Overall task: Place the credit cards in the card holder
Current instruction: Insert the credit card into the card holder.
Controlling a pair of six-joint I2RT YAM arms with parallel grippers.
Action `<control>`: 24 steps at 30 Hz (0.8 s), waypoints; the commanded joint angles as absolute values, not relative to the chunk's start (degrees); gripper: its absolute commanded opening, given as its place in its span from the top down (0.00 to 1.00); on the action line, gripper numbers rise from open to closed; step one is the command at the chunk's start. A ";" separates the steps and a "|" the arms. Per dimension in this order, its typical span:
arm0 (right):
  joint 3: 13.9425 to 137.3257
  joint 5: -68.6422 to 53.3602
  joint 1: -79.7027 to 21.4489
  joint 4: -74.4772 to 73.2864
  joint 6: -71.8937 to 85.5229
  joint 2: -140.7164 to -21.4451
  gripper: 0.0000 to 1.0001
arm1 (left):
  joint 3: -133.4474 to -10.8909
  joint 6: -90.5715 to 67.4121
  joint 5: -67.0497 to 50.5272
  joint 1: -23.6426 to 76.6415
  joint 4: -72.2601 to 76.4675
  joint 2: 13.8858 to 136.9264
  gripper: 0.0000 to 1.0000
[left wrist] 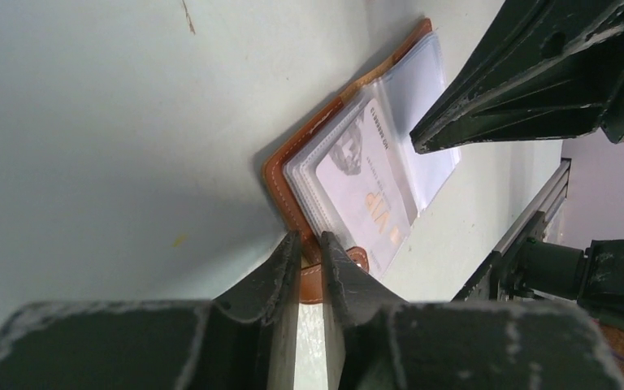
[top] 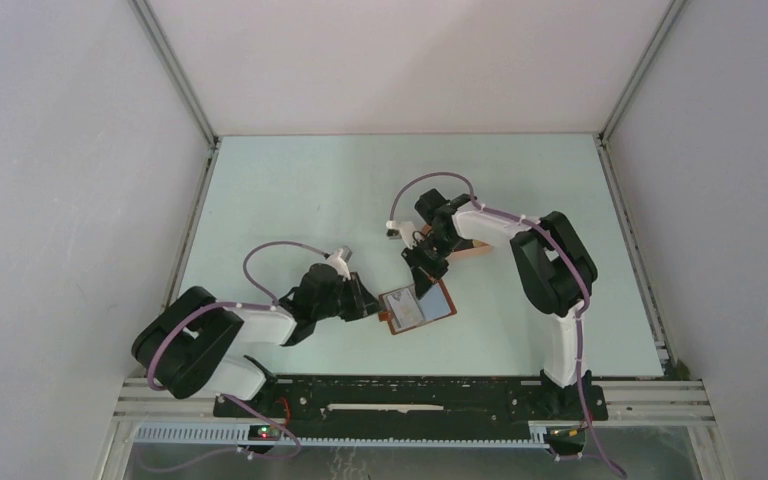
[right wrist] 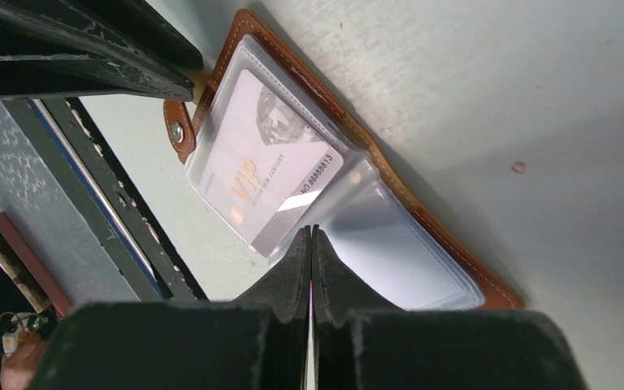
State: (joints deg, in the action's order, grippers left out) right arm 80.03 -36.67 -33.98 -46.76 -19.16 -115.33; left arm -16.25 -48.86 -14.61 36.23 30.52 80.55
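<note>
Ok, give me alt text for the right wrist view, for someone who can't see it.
An open brown leather card holder lies on a table, a silver VIP card in its clear sleeve. The right gripper, shut, sits at the sleeves' edge; the left gripper reaches the snap tab.

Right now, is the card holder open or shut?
Open. The card holder lies spread on the table, clear sleeves up, a VIP card inside one; the left pincer pinches its snap tab.
</note>
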 commanded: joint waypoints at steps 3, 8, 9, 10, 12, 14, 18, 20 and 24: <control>79.83 -33.56 -37.31 -48.20 -18.38 -117.06 0.99 | -14.27 -47.29 -16.93 36.72 30.60 79.25 0.82; 80.00 -34.39 -39.53 -47.57 -17.05 -117.08 0.99 | -15.20 -47.20 -17.62 38.18 30.79 80.98 0.84; 80.29 -35.38 -39.89 -47.56 -16.72 -117.03 0.99 | -15.52 -47.24 -17.67 38.45 30.93 81.36 0.84; 80.70 -36.66 -40.09 -47.56 -16.23 -117.13 0.99 | -15.74 -47.32 -17.75 38.65 31.21 81.79 0.84; 82.35 -39.55 -40.25 -48.08 -15.47 -117.52 0.99 | -16.15 -47.52 -17.83 39.00 31.81 82.52 0.84; 83.31 -41.83 -40.26 -48.57 -15.13 -118.22 0.99 | -16.56 -47.58 -18.09 39.31 32.24 83.24 0.85; 83.41 -43.14 -39.30 -49.39 -15.78 -118.40 0.99 | -16.39 -47.47 -17.04 39.33 32.06 82.38 0.85; 83.45 -42.79 -38.01 -49.80 -16.73 -117.08 0.98 | -16.21 -46.95 -15.55 39.26 30.37 80.78 0.84; 82.98 -42.13 -34.72 -50.62 -20.27 -112.32 0.96 | -16.71 -44.42 -12.60 39.18 24.40 76.55 0.81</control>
State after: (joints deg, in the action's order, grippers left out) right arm 81.08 -39.11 -37.10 -50.59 -17.30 -118.28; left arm -15.55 -47.92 -15.16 38.59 29.87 80.77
